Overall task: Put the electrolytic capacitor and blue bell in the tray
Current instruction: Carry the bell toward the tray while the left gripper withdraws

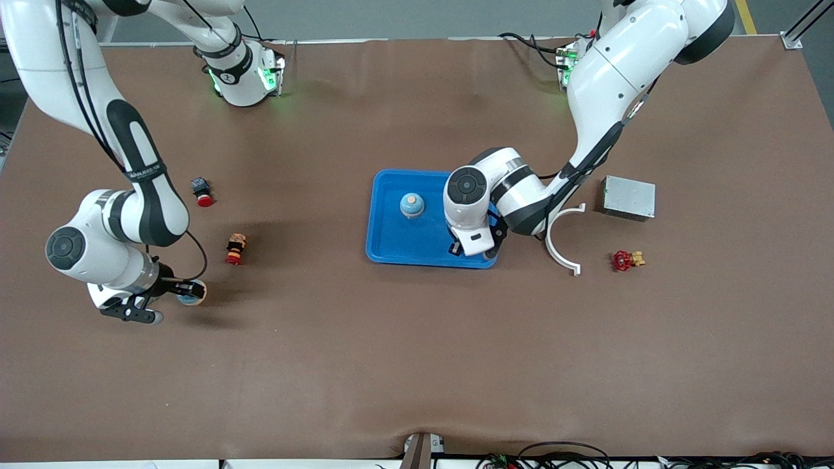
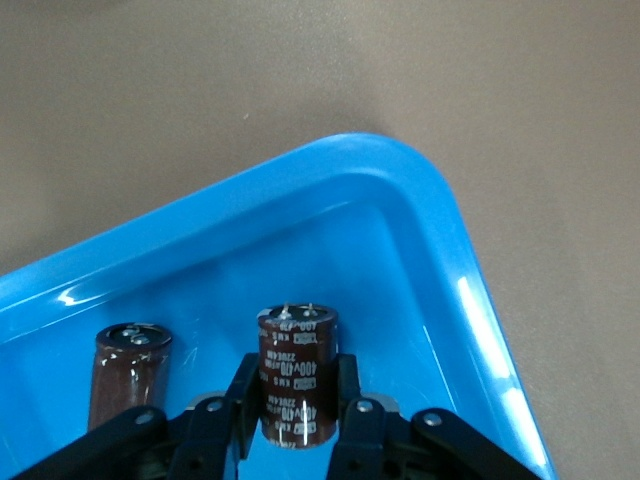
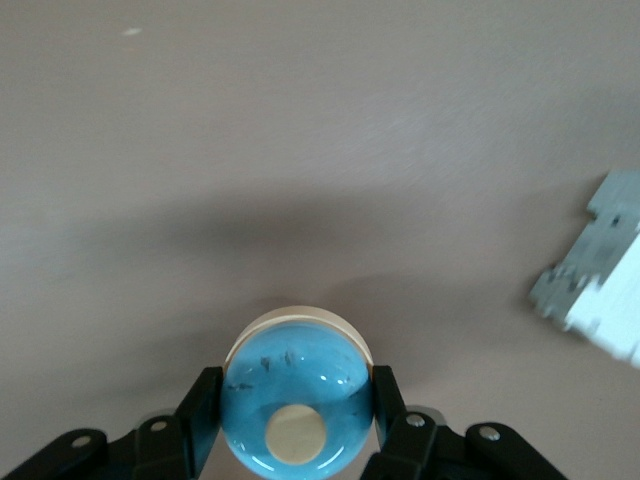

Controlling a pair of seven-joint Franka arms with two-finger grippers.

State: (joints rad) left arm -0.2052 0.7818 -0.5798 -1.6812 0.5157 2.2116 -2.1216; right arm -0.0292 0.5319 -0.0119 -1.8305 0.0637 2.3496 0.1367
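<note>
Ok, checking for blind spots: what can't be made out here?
Front view: the left arm hides the held capacitor.
Left wrist view: its base shows between the fingers, but contact with the tray is unclear.
Front view: right gripper covers most of its bell.

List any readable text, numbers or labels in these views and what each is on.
"400V 470" in white print, on the brown capacitor gripped by the left gripper over the blue tray.
Smaller print on that capacitor: too blurred to read.
Lettering on the right arm's black band: too small to read.
</note>
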